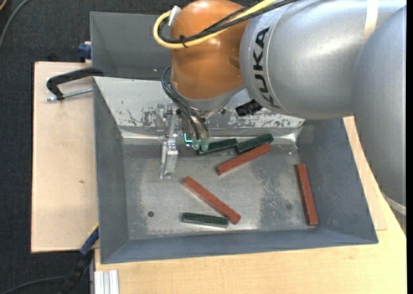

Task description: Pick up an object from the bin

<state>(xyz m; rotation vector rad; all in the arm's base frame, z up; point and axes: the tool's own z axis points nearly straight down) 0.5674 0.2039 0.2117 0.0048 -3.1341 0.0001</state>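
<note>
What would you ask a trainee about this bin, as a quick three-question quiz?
1. How many reddish-brown sticks lie in the bin?
2. True or false: the gripper touches the dark green stick by the front wall.
3. Which stick lies along the bin's right wall? A. a reddish-brown one; B. a dark green one; C. a yellow one.

Key:
1. Three: the back stick, the middle stick and the right-wall stick.
2. False: the gripper hangs near the back wall, well apart from that stick.
3. A.
</note>
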